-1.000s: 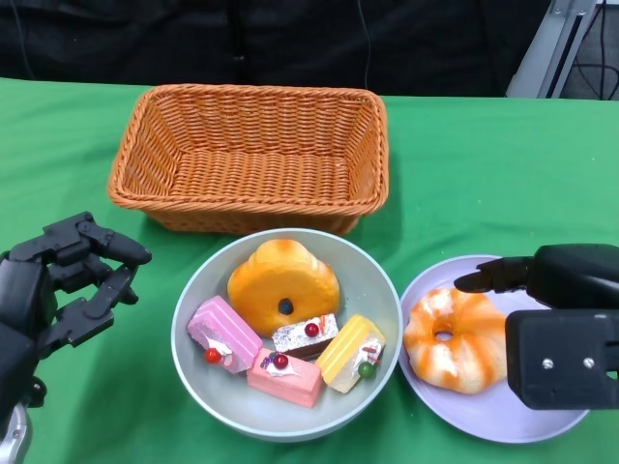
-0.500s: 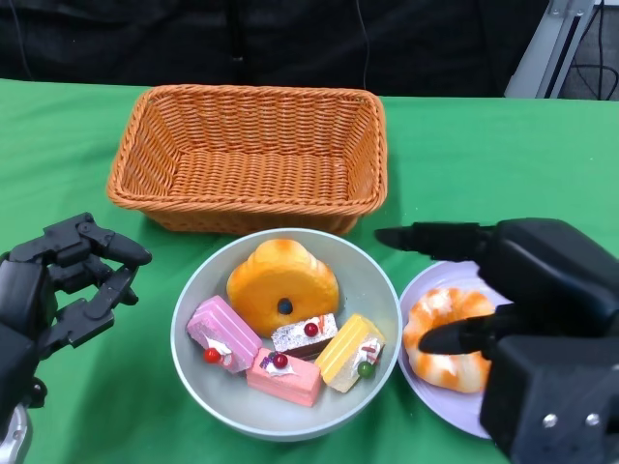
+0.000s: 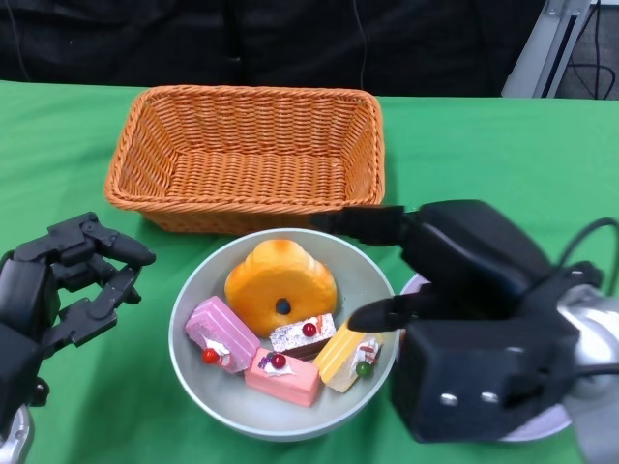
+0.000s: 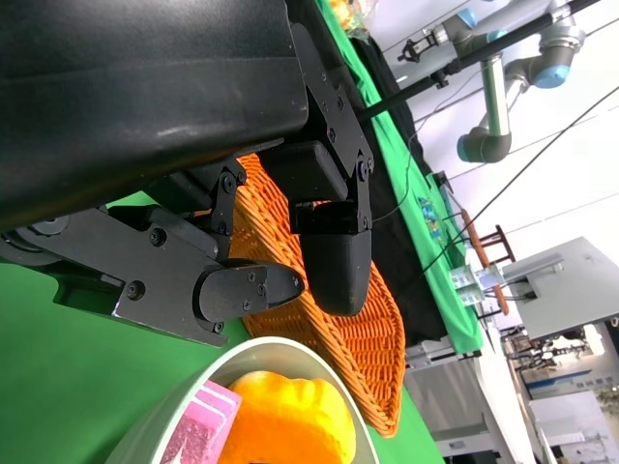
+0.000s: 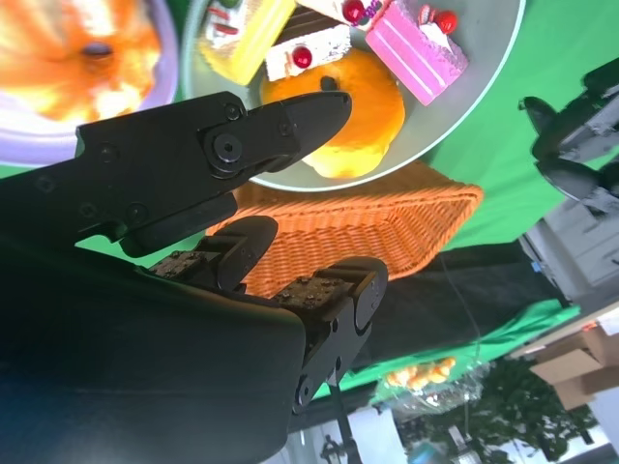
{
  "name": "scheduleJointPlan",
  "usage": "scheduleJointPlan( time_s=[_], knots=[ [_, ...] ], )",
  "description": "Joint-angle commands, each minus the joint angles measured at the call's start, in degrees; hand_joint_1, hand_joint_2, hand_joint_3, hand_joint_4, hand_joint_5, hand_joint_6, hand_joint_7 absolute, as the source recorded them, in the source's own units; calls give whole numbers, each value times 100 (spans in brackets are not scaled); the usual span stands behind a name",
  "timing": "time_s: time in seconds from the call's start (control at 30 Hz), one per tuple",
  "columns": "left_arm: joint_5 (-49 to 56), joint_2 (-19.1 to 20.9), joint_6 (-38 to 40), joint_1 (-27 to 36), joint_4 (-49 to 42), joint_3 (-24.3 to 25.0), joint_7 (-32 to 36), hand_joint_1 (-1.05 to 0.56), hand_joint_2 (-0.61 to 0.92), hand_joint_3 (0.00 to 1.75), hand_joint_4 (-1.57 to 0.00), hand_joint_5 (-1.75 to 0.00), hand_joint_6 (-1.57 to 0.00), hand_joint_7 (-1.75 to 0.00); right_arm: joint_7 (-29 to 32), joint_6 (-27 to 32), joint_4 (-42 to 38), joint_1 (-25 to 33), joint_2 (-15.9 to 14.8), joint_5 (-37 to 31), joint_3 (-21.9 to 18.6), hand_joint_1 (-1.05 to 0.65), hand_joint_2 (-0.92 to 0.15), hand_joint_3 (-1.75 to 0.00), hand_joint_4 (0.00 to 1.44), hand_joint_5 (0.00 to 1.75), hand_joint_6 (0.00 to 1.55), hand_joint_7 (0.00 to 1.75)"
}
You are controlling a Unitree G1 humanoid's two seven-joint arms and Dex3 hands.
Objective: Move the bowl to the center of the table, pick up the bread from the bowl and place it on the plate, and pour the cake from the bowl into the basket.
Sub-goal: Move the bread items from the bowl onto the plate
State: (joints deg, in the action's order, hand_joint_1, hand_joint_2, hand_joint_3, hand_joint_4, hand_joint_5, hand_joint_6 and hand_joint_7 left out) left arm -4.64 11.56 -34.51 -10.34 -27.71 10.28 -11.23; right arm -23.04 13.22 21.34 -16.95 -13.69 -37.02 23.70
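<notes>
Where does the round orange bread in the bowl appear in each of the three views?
Head view: the orange bread lies at the back of the bowl, near the picture's middle.
Right wrist view: the bread shows near the top, partly behind the right hand's fingers.
Left wrist view: the bread is at the bottom edge, cut off.
Shared landmark: the wicker basket, just beyond the bowl; also at and.

Green table (image 3: 484,155): basket (image 3: 247,159), bowl (image 3: 193,372), plate (image 3: 542,427).
</notes>
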Motion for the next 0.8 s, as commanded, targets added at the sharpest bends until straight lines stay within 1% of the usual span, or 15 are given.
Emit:
scheduleJointPlan(
  time_s=[0.03,0.23,0.3,0.37,0.43,0.63,0.8],
  knots=[
    [80,63,-17,-16,-10,50,169,-12,80,53,-80,-148,-82,-107,354,-256,-542,-275,143,-135,146,-63,-92,0,64,7,50,1],
    [103,35,-22,-3,35,41,217,-11,81,52,-80,-148,-82,-106,777,-578,-1354,-511,436,-128,281,-62,-91,0,65,6,52,1],
    [97,33,-31,2,51,35,219,-11,82,51,-80,-149,-81,-107,871,-711,-1608,-584,501,-88,304,-62,-91,0,65,6,53,1],
    [101,32,-42,3,55,32,229,-10,82,52,-79,-149,-81,-107,953,-842,-1819,-642,546,-45,319,-61,-90,0,70,8,54,2],
    [106,25,-43,-5,54,31,246,-10,82,51,-79,-149,-81,-107,1054,-950,-2139,-749,613,-68,382,-61,-90,0,69,8,54,1],
    [171,13,-72,-13,62,25,327,-10,81,51,-79,-150,-81,-108,1346,-1217,-2763,-958,715,-239,529,-62,-92,0,69,6,56,1],
    [149,-2,-127,-22,46,32,343,-10,81,53,-79,-150,-81,-107,1567,-1363,-3024,-1081,731,-418,665,-63,-92,0,70,6,57,1]
  ],
)
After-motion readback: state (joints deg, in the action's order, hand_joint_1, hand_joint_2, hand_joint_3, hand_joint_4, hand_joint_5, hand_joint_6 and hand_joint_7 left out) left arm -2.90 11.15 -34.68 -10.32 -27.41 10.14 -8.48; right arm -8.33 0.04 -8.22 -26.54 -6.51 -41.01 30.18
